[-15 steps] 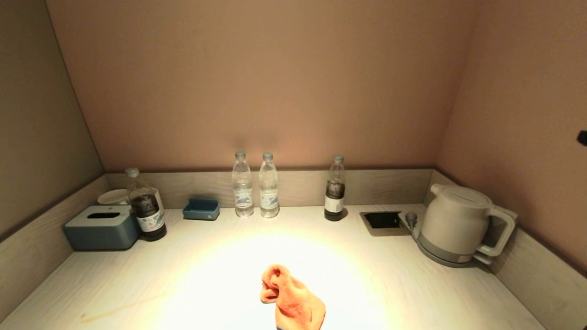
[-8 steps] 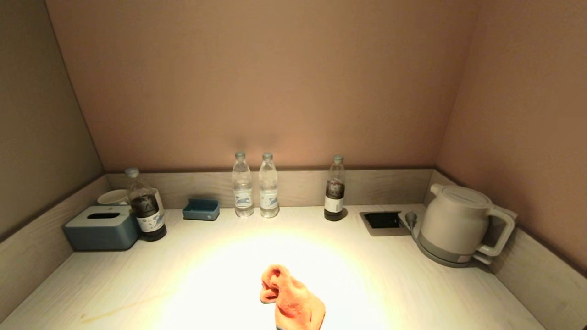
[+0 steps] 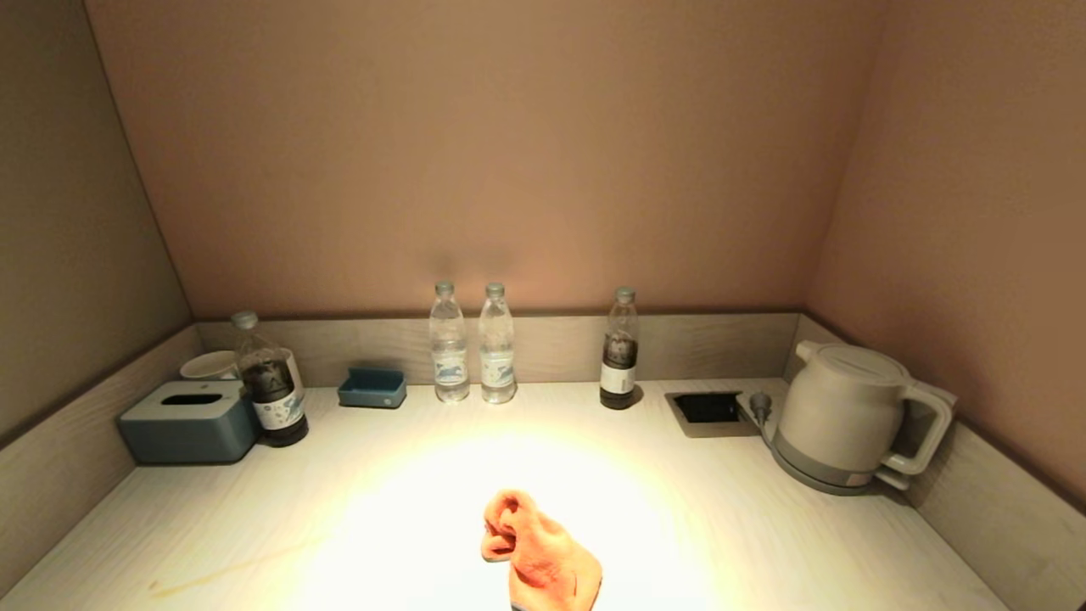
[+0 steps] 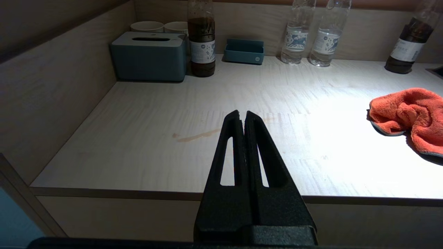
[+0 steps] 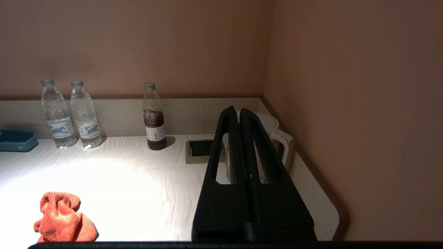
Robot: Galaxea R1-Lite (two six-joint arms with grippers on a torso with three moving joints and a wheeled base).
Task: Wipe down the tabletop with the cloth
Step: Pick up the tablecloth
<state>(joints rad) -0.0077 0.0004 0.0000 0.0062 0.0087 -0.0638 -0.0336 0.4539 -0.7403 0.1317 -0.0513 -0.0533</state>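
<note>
A blue tissue box (image 3: 188, 421) stood at the back left, with two pale cups (image 4: 162, 26) behind it and a dark-drink bottle (image 3: 268, 380) just beside it. A small blue tray (image 3: 372, 387), two clear water bottles (image 3: 473, 344) side by side, and another dark bottle (image 3: 620, 350) lined the back. A white kettle (image 3: 851, 415) sat at the right, next to what looked like a recessed socket (image 3: 709, 409).

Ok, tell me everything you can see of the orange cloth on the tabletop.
The crumpled orange terry cloth looks soft and fluffy, like microfibre, with a thin grey hem showing along one edge. It lies bunched in folds, not spread flat, on the pale wood-grain tabletop near the front edge, in the bright pool of light. Only the tabletop touches it; no end effector holds it. In the head view its near part runs out of frame.
</note>
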